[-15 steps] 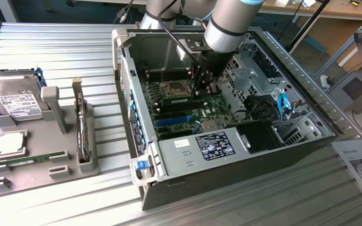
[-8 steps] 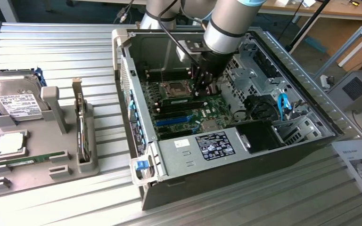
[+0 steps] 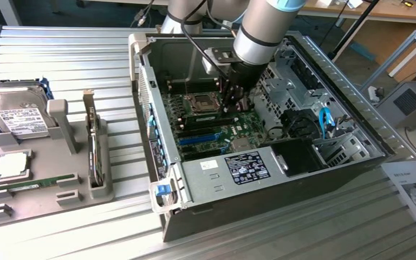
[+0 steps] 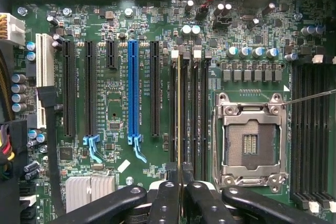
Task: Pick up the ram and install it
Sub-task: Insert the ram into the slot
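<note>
The arm [image 3: 262,32] is down inside the open computer case [image 3: 338,92], and the gripper [image 3: 234,104] is right at the motherboard [image 3: 222,132], just beside the CPU socket [image 3: 201,102] on the exterior view's right. Over on the exterior view's left, the grey tray [image 3: 82,196] sits on the slatted table [image 3: 63,49]. A hard drive [image 3: 17,111] is at its far end, an expansion card [image 3: 91,146] stands on edge, and one ram stick [image 3: 38,184] stands on edge too.
</note>
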You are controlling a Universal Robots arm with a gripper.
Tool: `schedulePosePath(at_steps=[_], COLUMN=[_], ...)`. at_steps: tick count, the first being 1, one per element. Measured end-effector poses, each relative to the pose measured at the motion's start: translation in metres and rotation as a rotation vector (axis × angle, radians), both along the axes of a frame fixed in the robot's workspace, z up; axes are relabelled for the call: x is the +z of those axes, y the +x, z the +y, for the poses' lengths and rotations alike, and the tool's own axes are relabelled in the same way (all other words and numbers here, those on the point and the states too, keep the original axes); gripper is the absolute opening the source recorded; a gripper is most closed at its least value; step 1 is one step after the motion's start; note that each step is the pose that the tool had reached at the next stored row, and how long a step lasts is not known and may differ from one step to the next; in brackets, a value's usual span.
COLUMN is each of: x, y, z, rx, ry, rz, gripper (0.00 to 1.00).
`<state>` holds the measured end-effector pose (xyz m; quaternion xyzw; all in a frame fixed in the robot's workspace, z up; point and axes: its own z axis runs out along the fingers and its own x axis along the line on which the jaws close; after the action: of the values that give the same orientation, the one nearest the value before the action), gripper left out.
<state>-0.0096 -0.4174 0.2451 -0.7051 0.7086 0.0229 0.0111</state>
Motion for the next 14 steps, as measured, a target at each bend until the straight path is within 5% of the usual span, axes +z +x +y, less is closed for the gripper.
schedulePosePath(at_steps=[14], x=[-0.0027], y=[0.0000], z=[-0.0001], rx=[0.000], ry=[0.0002], rz=[0.0002], gripper=[0.12])
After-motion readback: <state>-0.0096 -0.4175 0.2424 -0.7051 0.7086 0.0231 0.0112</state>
